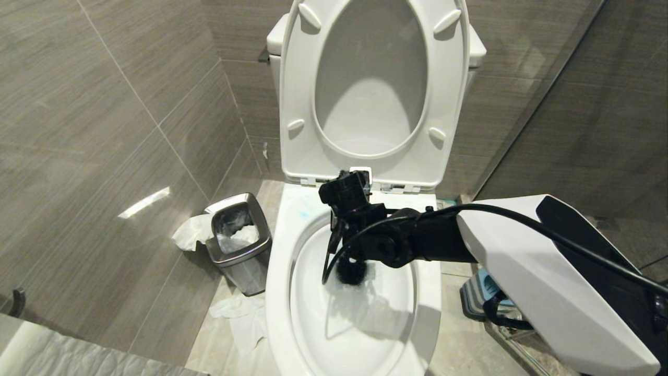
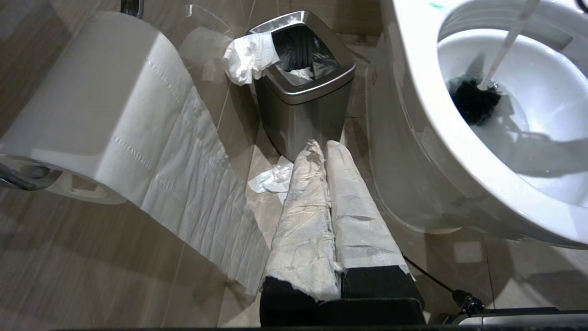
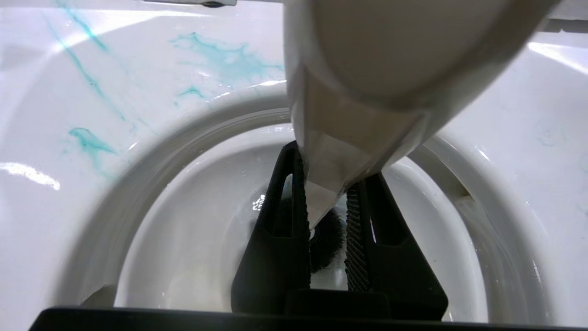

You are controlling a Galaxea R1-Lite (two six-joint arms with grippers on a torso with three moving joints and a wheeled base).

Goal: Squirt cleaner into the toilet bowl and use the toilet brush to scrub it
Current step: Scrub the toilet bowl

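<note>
Saw bright overhead light; glare streak on wall tile (image 1: pixel 143 202); arm shadow in toilet bowl (image 1: pixel 276 292); my right-wrist foreground blurred.

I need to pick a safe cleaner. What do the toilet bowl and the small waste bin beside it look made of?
The toilet bowl looks like glazed white ceramic: glossy, with sharp light reflections on its rim. The waste bin looks like brushed stainless steel: grey, satin sheen, soft streaky reflections. It could be coated metal; its dark liner appears to be thin plastic.

Tiled floor (image 1: pixel 459 334) carries the toilet bowl (image 1: pixel 276 292); steel waste bin (image 1: pixel 241 245) beside it; crumpled tissue (image 1: pixel 245 318) lies in front of the bin.
</note>
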